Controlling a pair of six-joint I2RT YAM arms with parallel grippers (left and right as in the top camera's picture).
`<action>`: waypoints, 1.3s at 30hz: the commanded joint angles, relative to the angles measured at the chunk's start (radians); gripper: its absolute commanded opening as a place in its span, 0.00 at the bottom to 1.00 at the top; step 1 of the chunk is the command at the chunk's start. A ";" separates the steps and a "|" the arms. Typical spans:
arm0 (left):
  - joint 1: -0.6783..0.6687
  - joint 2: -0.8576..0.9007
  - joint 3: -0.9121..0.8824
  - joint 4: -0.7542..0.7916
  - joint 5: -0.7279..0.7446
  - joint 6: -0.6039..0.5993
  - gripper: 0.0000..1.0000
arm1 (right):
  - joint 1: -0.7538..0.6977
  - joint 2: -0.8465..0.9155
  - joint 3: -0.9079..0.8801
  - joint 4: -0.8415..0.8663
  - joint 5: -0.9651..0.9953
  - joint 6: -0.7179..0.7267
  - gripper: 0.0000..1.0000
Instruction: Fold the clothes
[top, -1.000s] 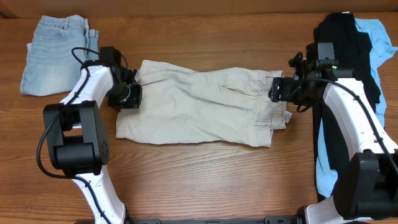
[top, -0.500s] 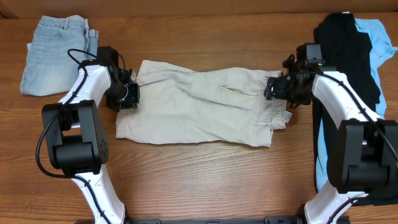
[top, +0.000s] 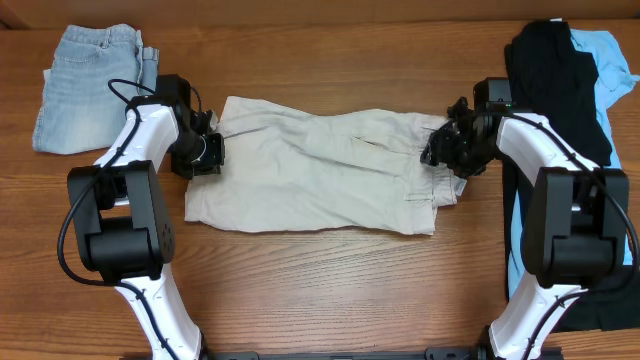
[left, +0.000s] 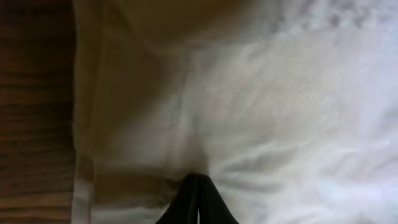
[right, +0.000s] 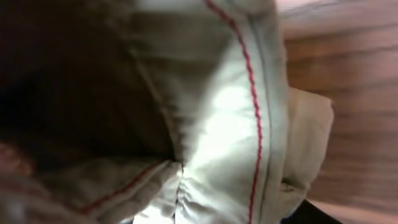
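shorts: the khaki shorts (top: 320, 175) lie spread flat mid-table (top: 320, 290), waistband end toward my right side, leg hems toward my left.
left claw: my left gripper (top: 208, 152) sits on the upper left hem. On the wrist cam the tips are pressed together with cloth puckered around them, so I'd call it pinched onto the shorts.
right claw: my right gripper (top: 438, 150) is at the waistband corner. It's still apart and closing, though cloth fills the wrist cam.
risk 1: if the right side has only the top layer, or nothing at all, a lift would drag one end and skew the fold.
risk 2: a thin pinch on the left hem could slip out under tension.
risk 3: the dark and blue pile (top: 560, 80) is just beside my right arm and could snag.
hidden: how many layers each side has.
other: folded jeans (top: 88, 85) sit top left, well apart.
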 joint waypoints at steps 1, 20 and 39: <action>-0.001 0.072 -0.022 -0.003 -0.067 -0.024 0.04 | 0.013 0.020 -0.011 0.036 -0.150 0.043 0.04; -0.259 0.071 -0.022 -0.066 0.272 -0.060 0.04 | -0.185 -0.441 0.082 -0.313 -0.092 0.032 0.04; -0.335 0.071 -0.021 0.038 0.270 -0.086 0.04 | 0.614 -0.450 0.164 0.050 0.329 0.633 0.04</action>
